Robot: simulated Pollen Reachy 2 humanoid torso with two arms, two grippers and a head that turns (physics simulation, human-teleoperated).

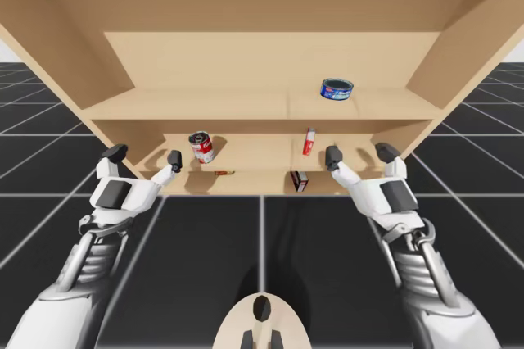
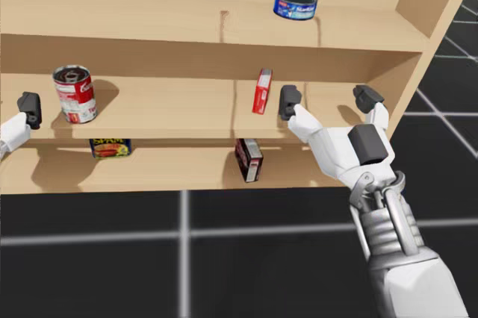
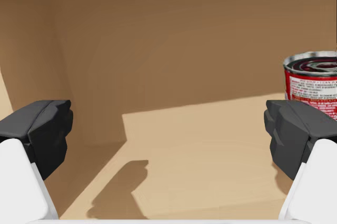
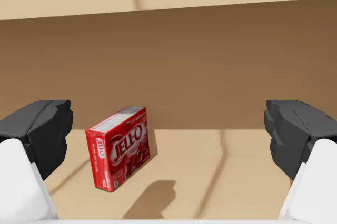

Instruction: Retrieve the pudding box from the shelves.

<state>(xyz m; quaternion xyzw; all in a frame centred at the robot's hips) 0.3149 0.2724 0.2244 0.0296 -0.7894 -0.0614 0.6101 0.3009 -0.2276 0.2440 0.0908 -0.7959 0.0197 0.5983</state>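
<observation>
**Both hands open at the middle shelf; dark brown box one level down**

Locate the dark brown box (image 2: 249, 159) on the lowest board of the wooden shelves (image 1: 246, 103). Note it standing upright on a narrow edge, turned at an angle, close to the front lip and right of the middle. Nothing touching it; both hands well above its level.

Place the right hand (image 1: 359, 154) at the front of the middle shelf, toward the right end. Record fingers spread wide, nothing between them, nothing held. In the right wrist view, see a small red box (image 4: 120, 148) ahead of this hand, off centre toward one finger, upright and slightly tilted, resting on the middle shelf with a clear gap to the back wall. In the head view, read the same red box as just beside the inner finger (image 2: 289, 101), apart from it, and more or less directly above the dark brown box.

Place the left hand (image 1: 144, 155) at the left end of the middle shelf. Record fingers likewise spread wide, holding nothing. In the left wrist view, see a red can (image 3: 315, 84) upright ahead of it, beyond the finger nearer the shelf's middle, not touching.

Also log a flat blue can (image 2: 296, 4) on the top shelf toward the right, and a blue-and-yellow rectangular tin (image 2: 110, 148) on the lowest shelf, under the red can and well apart from the dark brown box.
</observation>
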